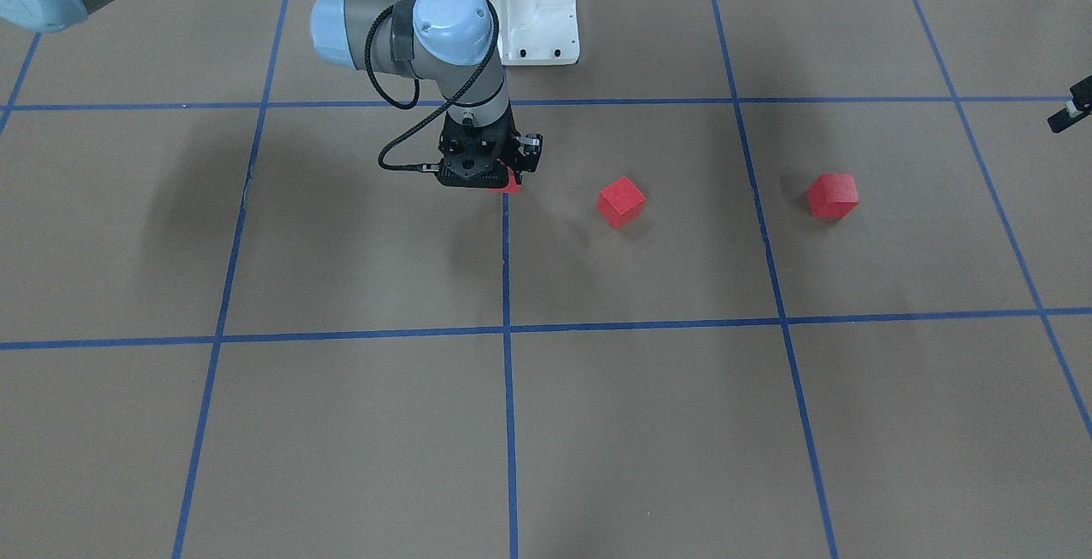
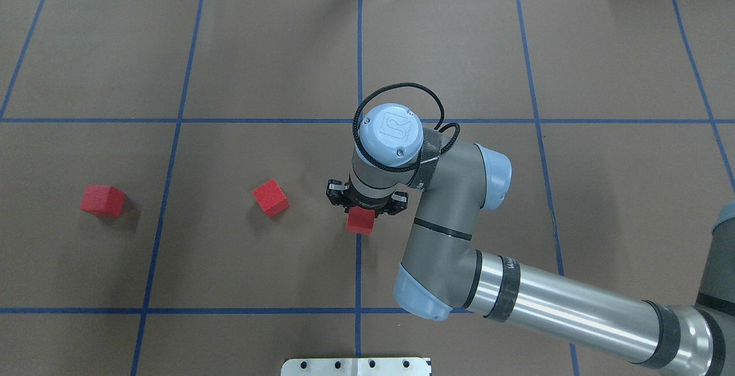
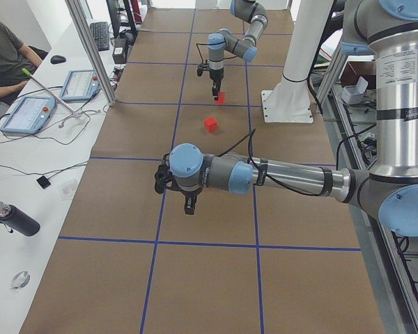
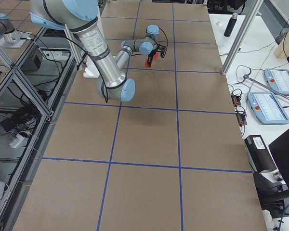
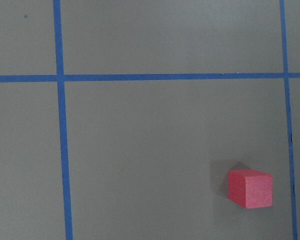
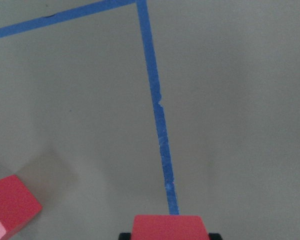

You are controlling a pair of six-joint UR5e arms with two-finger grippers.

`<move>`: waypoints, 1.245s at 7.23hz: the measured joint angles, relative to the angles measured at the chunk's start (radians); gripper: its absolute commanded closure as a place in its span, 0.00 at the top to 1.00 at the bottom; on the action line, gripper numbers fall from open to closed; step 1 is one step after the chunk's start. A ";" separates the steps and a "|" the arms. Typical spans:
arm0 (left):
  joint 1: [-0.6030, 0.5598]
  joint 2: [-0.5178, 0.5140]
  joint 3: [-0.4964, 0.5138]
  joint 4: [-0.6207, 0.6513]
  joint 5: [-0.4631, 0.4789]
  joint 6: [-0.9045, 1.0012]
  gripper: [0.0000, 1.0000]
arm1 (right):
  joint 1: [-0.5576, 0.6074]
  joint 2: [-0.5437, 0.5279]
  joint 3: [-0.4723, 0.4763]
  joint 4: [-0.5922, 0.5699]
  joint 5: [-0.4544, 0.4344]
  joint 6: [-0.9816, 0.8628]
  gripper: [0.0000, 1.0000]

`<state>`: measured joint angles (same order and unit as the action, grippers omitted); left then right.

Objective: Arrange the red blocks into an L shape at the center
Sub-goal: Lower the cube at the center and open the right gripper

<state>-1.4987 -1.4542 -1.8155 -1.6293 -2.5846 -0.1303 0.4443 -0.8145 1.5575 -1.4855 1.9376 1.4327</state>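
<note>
My right gripper (image 2: 367,205) is shut on a red block (image 2: 360,221) and holds it low over the middle blue tape line (image 2: 358,267) at the center. The right wrist view shows this block (image 6: 168,227) between the dark fingertips, with the tape line (image 6: 157,120) running ahead of it. A second red block (image 2: 271,198) lies a short way to its left and also shows in the front view (image 1: 620,200). The third red block (image 2: 103,200) lies far left and shows in the left wrist view (image 5: 250,188). My left gripper (image 3: 188,203) hangs farther out to the left; I cannot tell whether it is open or shut.
The white robot base plate (image 1: 537,21) stands at the table's near edge by the robot. A side table with tablets (image 3: 28,111) and a seated operator (image 3: 3,52) runs along the far side. Blue tape lines (image 1: 512,330) divide the brown surface.
</note>
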 measured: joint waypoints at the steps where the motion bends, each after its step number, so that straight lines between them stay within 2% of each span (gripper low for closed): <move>1: 0.000 0.000 -0.004 0.000 0.001 -0.012 1.00 | -0.007 0.001 -0.007 -0.001 -0.006 -0.002 0.00; 5: 0.001 0.000 -0.016 0.000 0.003 -0.029 1.00 | -0.024 -0.005 -0.016 -0.001 -0.023 -0.012 0.00; 6: 0.001 0.000 -0.016 0.000 0.003 -0.029 1.00 | -0.026 -0.005 -0.019 -0.001 -0.025 -0.015 0.98; 9: 0.001 0.000 -0.019 0.000 0.003 -0.034 1.00 | -0.027 -0.004 -0.021 -0.001 -0.027 -0.017 1.00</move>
<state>-1.4972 -1.4541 -1.8343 -1.6291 -2.5817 -0.1642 0.4173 -0.8188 1.5365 -1.4864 1.9103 1.4155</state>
